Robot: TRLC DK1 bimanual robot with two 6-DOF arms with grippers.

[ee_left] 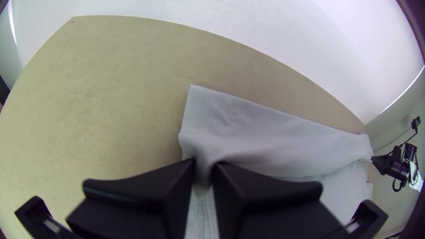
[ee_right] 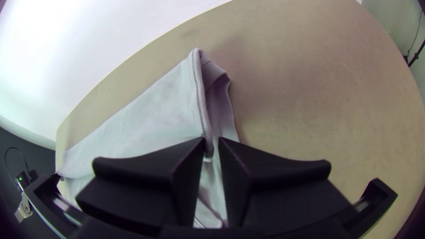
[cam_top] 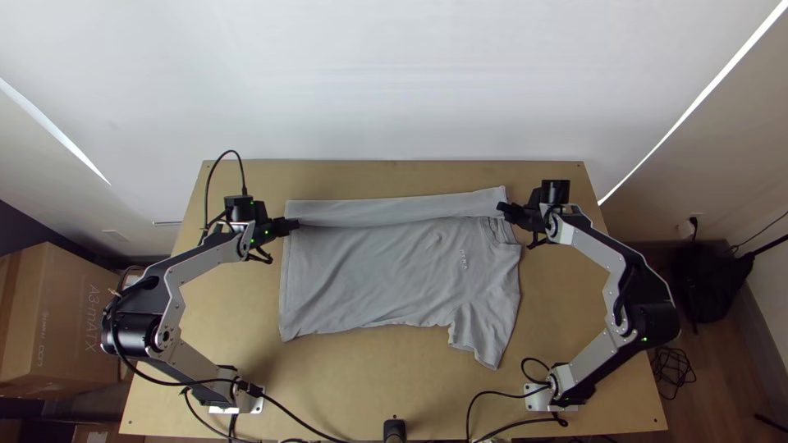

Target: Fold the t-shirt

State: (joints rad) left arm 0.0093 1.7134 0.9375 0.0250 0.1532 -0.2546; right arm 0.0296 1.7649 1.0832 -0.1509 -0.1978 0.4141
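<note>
The grey t-shirt [cam_top: 377, 275] lies spread on the table, its far side folded over in a long strip along the top; one sleeve points toward the near edge at right. At the strip's left end is my left gripper [cam_top: 295, 224]; at its right end, by the collar, is my right gripper [cam_top: 502, 208]. In the left wrist view the left gripper [ee_left: 204, 164] is shut on the hem edge of the t-shirt [ee_left: 248, 128], cloth pinched between its fingers. The right wrist view has the right gripper [ee_right: 212, 141] shut on the seamed edge of the t-shirt's folded strip [ee_right: 164, 106].
Bare wooden table [cam_top: 394, 377] surrounds the t-shirt, with a strip of wood beyond its far side. Black cables [cam_top: 513, 395] run along the near edge by the arms' bases. A small black object [cam_top: 395, 429] stands at the near edge's middle. Cardboard boxes [cam_top: 70, 316] are off the table at left.
</note>
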